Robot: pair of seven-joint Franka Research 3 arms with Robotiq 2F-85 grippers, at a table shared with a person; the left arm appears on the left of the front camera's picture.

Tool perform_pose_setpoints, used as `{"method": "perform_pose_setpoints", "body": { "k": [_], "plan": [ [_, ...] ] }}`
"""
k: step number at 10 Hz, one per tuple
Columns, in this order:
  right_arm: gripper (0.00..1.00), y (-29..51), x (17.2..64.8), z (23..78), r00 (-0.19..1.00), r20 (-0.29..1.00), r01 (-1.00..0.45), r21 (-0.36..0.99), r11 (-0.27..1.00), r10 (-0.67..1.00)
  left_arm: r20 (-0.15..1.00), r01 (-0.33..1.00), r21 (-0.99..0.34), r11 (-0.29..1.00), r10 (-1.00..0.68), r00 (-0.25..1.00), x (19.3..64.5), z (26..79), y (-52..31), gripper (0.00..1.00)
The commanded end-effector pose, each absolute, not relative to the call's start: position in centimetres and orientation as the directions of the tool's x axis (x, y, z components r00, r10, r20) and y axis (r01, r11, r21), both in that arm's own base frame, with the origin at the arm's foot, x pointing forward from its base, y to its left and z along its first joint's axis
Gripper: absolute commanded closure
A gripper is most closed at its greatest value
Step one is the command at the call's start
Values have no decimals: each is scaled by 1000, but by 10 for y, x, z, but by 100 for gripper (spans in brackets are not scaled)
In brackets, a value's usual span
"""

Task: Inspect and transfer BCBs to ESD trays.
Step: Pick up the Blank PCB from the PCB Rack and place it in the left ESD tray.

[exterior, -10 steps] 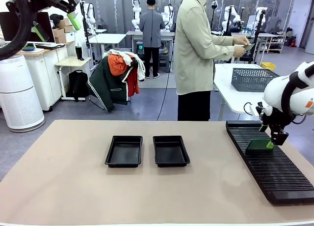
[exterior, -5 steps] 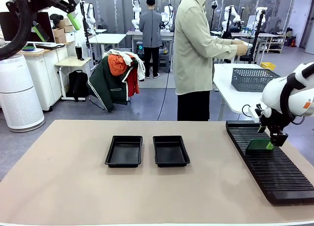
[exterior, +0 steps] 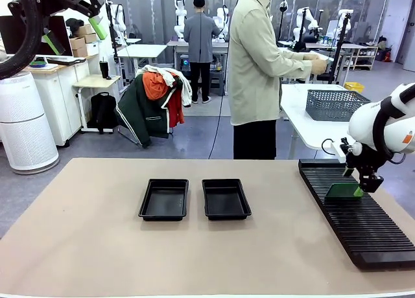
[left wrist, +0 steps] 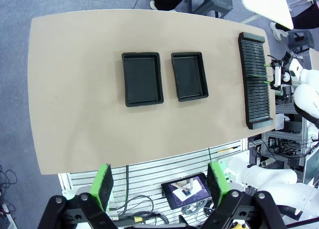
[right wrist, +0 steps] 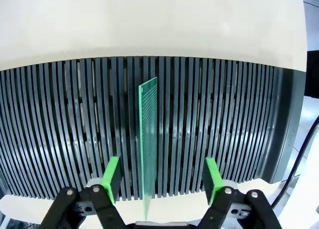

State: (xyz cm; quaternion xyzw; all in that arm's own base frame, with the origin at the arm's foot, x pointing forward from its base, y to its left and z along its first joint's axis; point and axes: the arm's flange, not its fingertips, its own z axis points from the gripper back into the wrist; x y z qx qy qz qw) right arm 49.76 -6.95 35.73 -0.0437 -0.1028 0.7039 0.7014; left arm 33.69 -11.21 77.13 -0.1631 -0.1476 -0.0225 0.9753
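A single BCB point(right wrist: 148, 134) stands on edge in a slot of the rack point(exterior: 363, 227), in its far part, at the right end of the bench point(exterior: 84, 233). The right jaws hang over it, open. One green pad point(right wrist: 112, 176) sits on each side of the board, and bare rack ribs show in the gap on both sides. The board is closer to one pad than to the other. In the front view the BCB point(exterior: 342, 192) leans a little in its slot, with the right arm point(exterior: 382, 126) bent above it.

The two trays point(exterior: 164, 199) point(exterior: 225, 198) lie side by side at mid-bench, both with bare floors, well apart from the rack and to its left.

The left jaws are held high above the near edge, looking down on the whole bench. They are wide open, with their pads point(left wrist: 103, 181) far apart and nothing between them.

A person point(exterior: 259, 65) stands beyond the far edge, turned right toward a white table carrying a mesh basket point(exterior: 334, 103).
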Motion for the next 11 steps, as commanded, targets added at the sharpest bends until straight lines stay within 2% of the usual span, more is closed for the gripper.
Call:
{"method": "perform_pose_setpoints", "body": {
  "k": [1,11],
  "plan": [
    [22,-76,502,352,-52,100,-972,-234,-27,994,295,92,-311,946,4,956,336,771,-112,0],
    [67,-80,501,351,-58,96,-976,-216,-36,994,295,92,-311,946,4,956,336,771,-112,0]
  ]
}}
